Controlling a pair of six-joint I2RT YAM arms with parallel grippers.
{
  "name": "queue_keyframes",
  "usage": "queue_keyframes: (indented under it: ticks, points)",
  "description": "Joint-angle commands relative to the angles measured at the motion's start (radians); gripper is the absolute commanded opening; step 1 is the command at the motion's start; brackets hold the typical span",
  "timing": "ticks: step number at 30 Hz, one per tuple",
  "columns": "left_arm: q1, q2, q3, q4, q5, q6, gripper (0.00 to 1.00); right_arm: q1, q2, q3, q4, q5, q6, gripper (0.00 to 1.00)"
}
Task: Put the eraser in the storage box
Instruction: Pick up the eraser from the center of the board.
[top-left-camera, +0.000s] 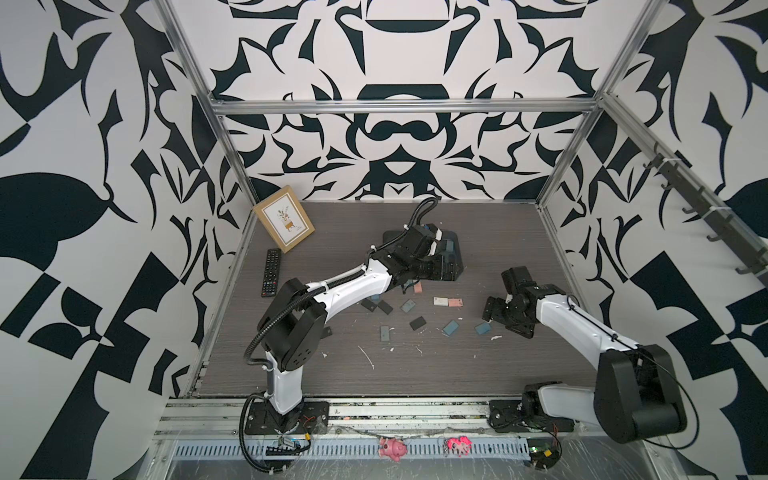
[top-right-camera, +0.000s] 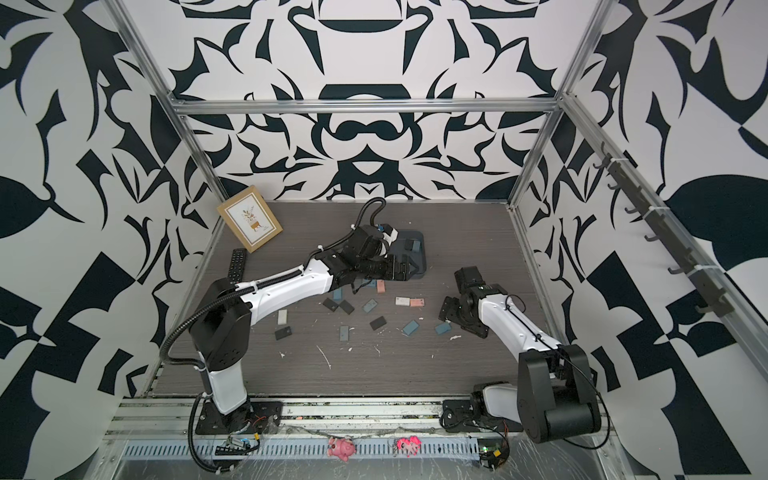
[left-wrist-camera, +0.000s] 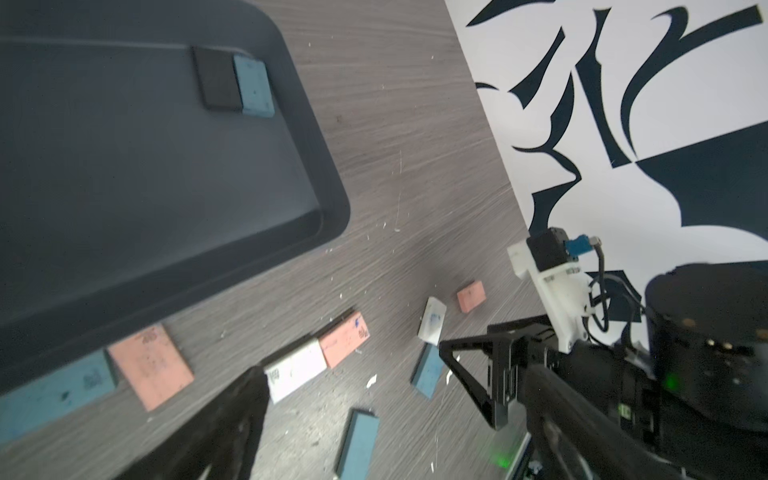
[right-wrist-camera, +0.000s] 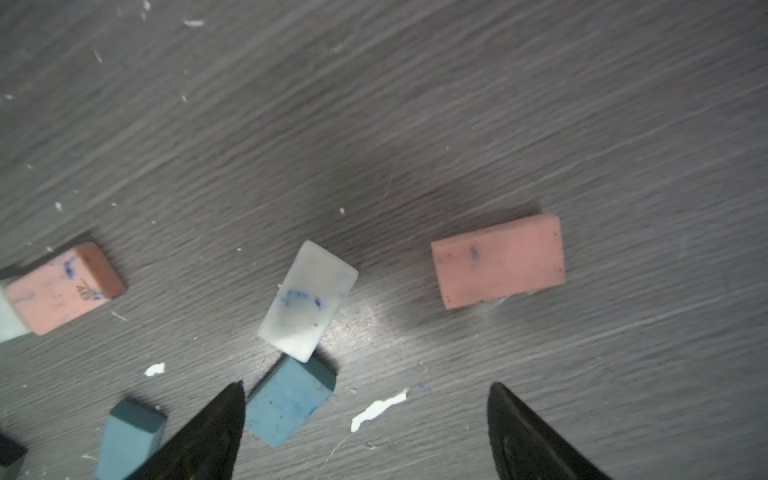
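Observation:
The storage box (top-left-camera: 456, 249) (top-right-camera: 419, 243) (left-wrist-camera: 124, 166), a shallow dark grey tray, sits at the back middle of the table. It holds a black eraser (left-wrist-camera: 218, 79) and a blue eraser (left-wrist-camera: 254, 86) side by side. My left gripper (top-left-camera: 453, 272) (left-wrist-camera: 386, 428) hangs open and empty over the box's near rim. Several pink, white, blue and black erasers lie loose in front of the box. My right gripper (top-left-camera: 494, 309) (right-wrist-camera: 365, 399) is open just above the table. A blue eraser (right-wrist-camera: 289, 401) lies by one of its fingertips, with a white eraser (right-wrist-camera: 309, 299) and a pink eraser (right-wrist-camera: 498, 262) just beyond.
A tan picture frame (top-left-camera: 284, 224) leans in the back left corner, with a black remote (top-left-camera: 271, 272) in front of it. White scraps (top-left-camera: 365, 357) litter the table. Patterned walls close in three sides. Two pink toys (top-left-camera: 392, 449) lie on the front rail.

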Motion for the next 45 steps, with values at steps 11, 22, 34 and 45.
queue_keyframes:
  ticks: [11, 22, 34, 45]
  points:
    - [-0.016, -0.1, -0.165, 0.086, 0.039, -0.021, 0.99, 0.095, 0.061, 0.02, 0.081, 0.031, 0.15, 0.87]
    - [-0.016, -0.1, -0.166, 0.081, 0.055, -0.007, 0.99, 0.095, 0.174, 0.067, 0.145, 0.043, 0.18, 0.74]
    - [-0.016, -0.087, -0.148, 0.074, 0.06, -0.001, 0.99, 0.095, 0.151, 0.038, 0.132, 0.079, 0.175, 0.54]
    - [-0.016, -0.089, -0.151, 0.064, 0.06, 0.001, 0.99, 0.095, 0.212, 0.07, 0.14, 0.092, 0.102, 0.42]
